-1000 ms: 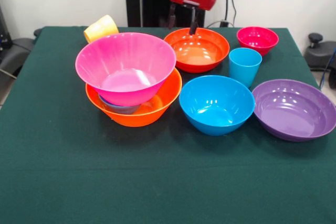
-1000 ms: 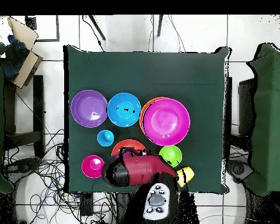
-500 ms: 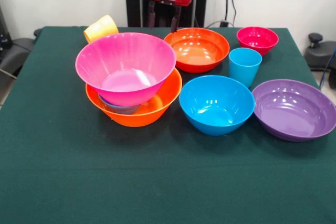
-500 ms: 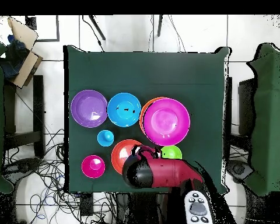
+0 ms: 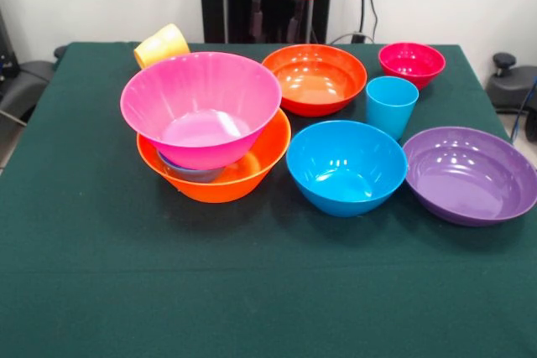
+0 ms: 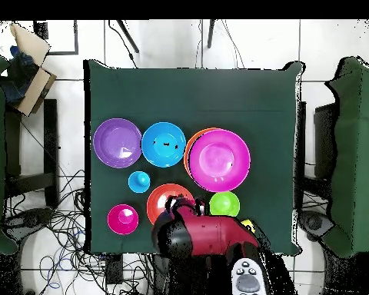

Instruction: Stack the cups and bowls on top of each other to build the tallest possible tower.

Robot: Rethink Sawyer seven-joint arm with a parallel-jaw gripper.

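The tower is a large pink bowl (image 5: 200,106) leaning inside a large orange bowl (image 5: 252,161), with a small bluish bowl (image 5: 189,173) under it. Behind them a yellow cup (image 5: 161,45) lies on its side. A red-orange bowl (image 5: 315,80), a magenta bowl (image 5: 411,63), a light blue cup (image 5: 391,105), a blue bowl (image 5: 346,165) and a purple bowl (image 5: 470,173) stand apart on the cloth. A green bowl (image 6: 224,204) shows only from overhead. My gripper (image 5: 283,16) hangs open and empty, high above the red-orange bowl's edge.
The table (image 5: 268,291) has a dark green cloth, with wide free space along its front. The black pedestal (image 5: 226,6) rises behind the far edge. From overhead, the red arm (image 6: 211,234) covers part of the table edge, and a cardboard box (image 6: 26,65) sits off the table.
My gripper has barely moved. The bowls and cups have not moved.
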